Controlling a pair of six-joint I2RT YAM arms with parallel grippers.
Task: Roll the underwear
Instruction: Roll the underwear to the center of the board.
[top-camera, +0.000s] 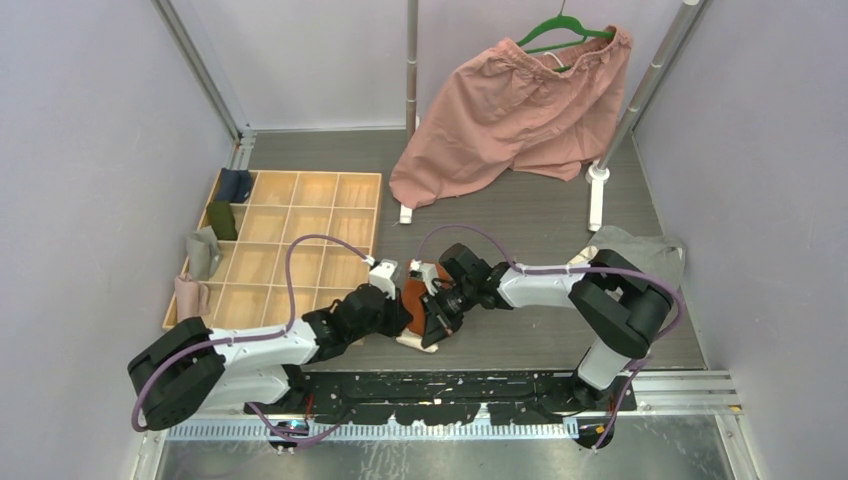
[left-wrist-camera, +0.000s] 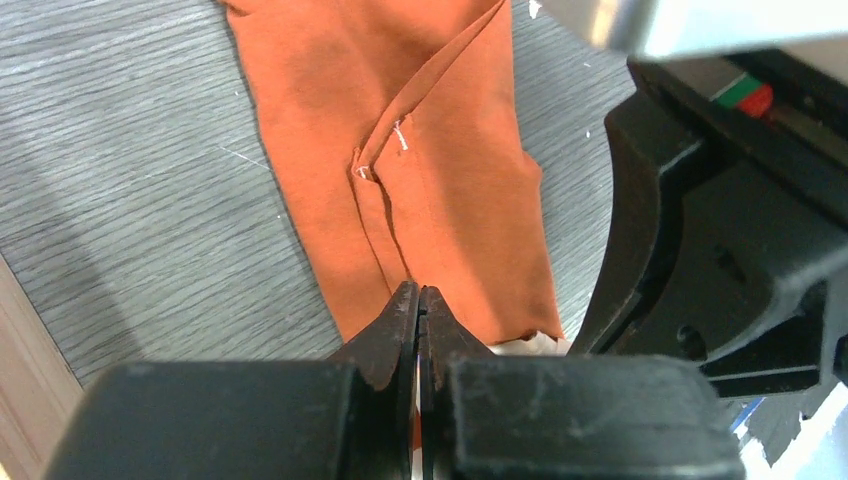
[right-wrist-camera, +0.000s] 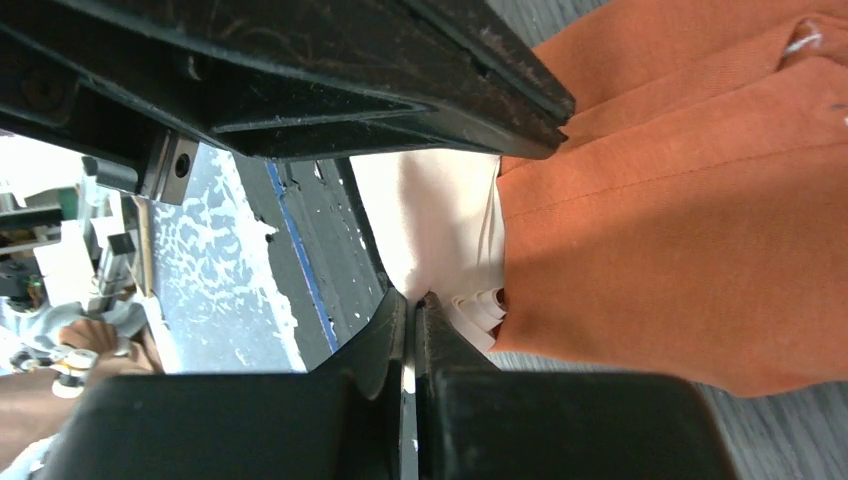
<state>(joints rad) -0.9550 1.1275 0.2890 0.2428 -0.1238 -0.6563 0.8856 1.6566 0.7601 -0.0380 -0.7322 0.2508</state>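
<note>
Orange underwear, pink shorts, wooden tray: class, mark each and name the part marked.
orange underwear (left-wrist-camera: 450, 180), left wrist view: flat cloth beside the seam.
pink shorts (top-camera: 510, 110), top view: middle of the cloth.
wooden tray (top-camera: 300, 173), top view: far rim.

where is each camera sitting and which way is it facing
Top external: above and behind the bases, looking down on the grey wood-grain table; both arms show, left gripper and right gripper meeting at the rust-orange cloth underwear.
Left wrist: low, looking along its shut fingers at the orange cloth; right arm's body alongside.
Right wrist: low, looking along its fingers, shut on the cream trim.
Shared: all see the underwear.
</note>
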